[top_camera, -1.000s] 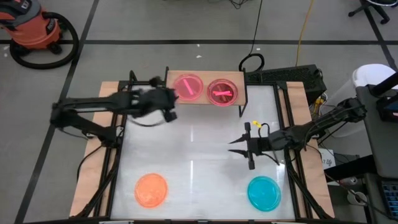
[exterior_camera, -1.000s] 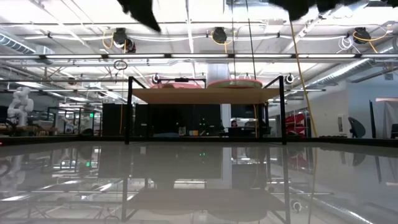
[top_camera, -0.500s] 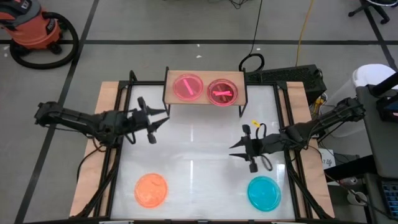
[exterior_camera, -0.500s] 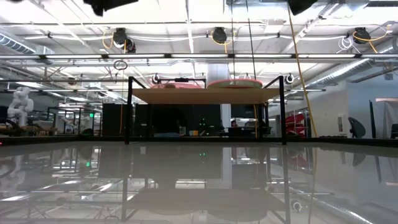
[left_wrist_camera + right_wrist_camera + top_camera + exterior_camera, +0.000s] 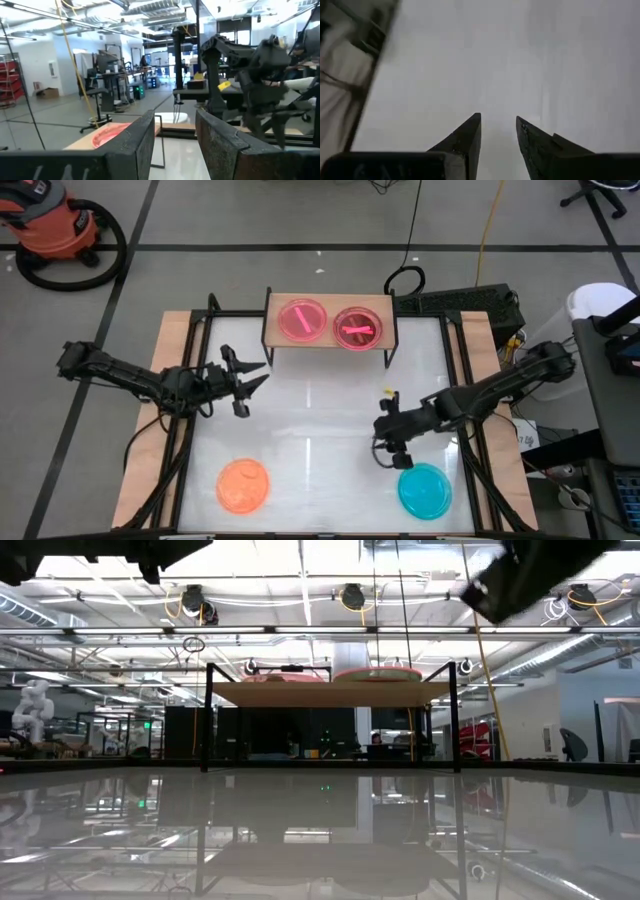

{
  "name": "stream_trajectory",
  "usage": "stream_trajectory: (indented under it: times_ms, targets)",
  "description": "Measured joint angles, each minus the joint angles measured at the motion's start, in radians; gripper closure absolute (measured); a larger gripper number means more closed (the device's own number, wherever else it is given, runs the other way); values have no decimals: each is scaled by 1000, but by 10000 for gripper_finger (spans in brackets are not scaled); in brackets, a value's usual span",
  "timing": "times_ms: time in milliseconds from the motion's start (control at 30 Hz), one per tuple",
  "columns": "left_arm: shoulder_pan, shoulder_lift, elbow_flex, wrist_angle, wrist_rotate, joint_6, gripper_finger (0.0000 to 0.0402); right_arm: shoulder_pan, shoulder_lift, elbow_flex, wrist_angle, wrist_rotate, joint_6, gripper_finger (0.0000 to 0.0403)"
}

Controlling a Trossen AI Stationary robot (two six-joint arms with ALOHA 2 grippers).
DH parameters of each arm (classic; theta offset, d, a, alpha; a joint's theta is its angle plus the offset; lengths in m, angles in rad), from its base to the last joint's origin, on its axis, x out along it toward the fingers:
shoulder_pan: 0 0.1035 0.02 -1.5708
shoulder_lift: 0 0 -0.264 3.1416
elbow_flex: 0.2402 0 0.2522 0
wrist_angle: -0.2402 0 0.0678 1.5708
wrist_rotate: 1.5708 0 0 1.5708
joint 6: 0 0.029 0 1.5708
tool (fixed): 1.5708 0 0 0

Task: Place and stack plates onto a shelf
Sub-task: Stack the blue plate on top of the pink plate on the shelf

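Fingers of the left gripper [image 5: 250, 376] are spread open and empty, left of the table's [image 5: 320, 435] middle. The right gripper [image 5: 385, 448] is slightly open, empty, just beside the blue plate [image 5: 424, 489]. An orange plate [image 5: 243, 485] lies near left. Two pink plates [image 5: 302, 320] sit on the far shelf [image 5: 385, 310].

Low view: both arms cut off by the top edge, only dark blurred portions visible. Plates on the shelf [image 5: 330, 693] seen edge-on; count per stack indeterminate. Right wrist view: desk [image 5: 470, 60] blurred, no plate identifiable. Left wrist view: pink plate [image 5: 111, 134] partly hidden behind the end effector finger [image 5: 135, 145].
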Motion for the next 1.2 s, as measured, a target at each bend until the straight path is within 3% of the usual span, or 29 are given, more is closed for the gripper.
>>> stream_trajectory:
  times_ms: [267,700,933,1200]
  targets:
    - [-24,0,0,-29,2,-29,252,50,82,-20,-179,-36,166,297]
    - [-29,0,0,-77,2,-92,252,132,82,-221,-109,-214,377,297]
    - [-29,0,0,-83,2,-100,252,164,82,-268,23,-234,383,297]
    - [-29,0,0,-100,2,-106,252,182,82,-307,32,-233,464,297]
